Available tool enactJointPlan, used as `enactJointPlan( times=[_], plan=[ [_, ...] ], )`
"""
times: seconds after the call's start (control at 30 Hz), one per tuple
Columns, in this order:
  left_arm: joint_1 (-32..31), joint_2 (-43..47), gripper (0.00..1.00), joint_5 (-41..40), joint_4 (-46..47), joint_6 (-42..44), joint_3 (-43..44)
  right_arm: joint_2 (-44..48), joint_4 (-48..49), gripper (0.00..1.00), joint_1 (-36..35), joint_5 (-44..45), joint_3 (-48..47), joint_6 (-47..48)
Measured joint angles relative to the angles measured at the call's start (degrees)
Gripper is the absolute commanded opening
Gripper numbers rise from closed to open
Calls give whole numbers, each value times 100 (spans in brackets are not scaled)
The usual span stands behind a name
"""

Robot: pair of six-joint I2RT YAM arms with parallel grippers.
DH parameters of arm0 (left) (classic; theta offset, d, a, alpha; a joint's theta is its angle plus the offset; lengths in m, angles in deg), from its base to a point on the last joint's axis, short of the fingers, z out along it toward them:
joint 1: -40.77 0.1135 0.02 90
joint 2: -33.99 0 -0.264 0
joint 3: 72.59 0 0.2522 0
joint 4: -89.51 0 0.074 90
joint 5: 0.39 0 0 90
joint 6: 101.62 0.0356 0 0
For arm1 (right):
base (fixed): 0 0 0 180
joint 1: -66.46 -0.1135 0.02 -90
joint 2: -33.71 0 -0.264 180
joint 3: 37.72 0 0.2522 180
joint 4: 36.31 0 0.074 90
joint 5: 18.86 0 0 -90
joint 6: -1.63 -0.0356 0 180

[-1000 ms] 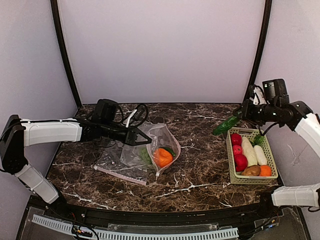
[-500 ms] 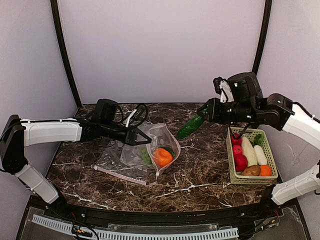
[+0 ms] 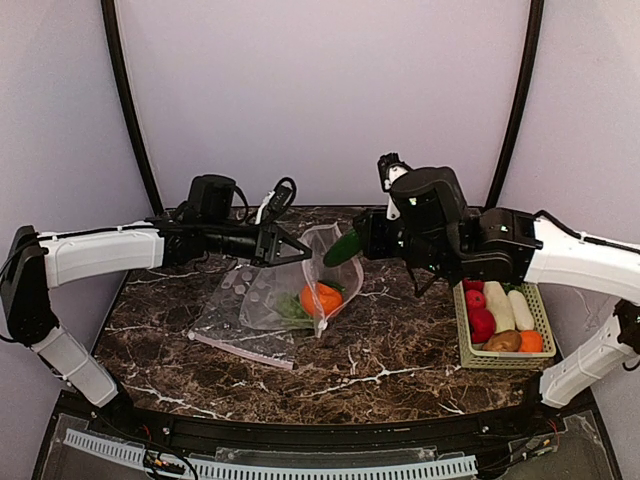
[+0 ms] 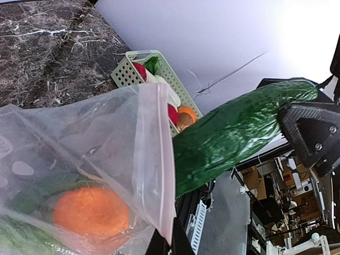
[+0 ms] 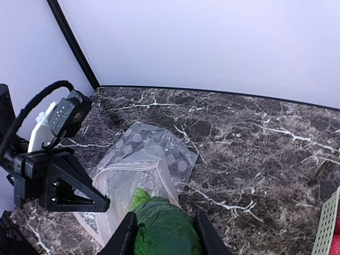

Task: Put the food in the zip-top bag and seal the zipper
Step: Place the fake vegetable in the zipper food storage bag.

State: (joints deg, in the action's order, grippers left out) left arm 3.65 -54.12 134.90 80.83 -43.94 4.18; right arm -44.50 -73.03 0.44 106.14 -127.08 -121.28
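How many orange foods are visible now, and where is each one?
2. One orange food lies inside the zip-top bag; the other is in the near right corner of the basket. More may be hidden there.

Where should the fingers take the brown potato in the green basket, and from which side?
Grip the brown oval potato across its short width, coming straight down. It lies at the near end of the pale green slotted basket, between a red apple and an orange fruit, so its sides look blocked.

Dark green toy cucumber [image 4: 234, 133] in right gripper [image 5: 164, 234]: glossy, pebbled plastic. Clear white-dotted bag [image 4: 95, 133] at left gripper [image 3: 287, 256] tip: thin, shiny, wrinkled film.
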Motion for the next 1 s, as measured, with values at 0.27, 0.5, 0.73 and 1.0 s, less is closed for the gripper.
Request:
enactJointPlan(
  times=[0.27,0.5,0.73,1.0],
  plan=[
    [0,0,1,103,-4,-400,136,-710,1029,11,-192,643,0,708],
    [0,2,1,170,111,-774,136,-1316,1672,14,-199,870,87,817],
    [0,2,1,186,317,-1064,136,-1683,2096,48,-197,807,319,660],
    [35,9,1,168,411,-1217,133,-1620,1843,84,-184,680,470,341]
  ],
)
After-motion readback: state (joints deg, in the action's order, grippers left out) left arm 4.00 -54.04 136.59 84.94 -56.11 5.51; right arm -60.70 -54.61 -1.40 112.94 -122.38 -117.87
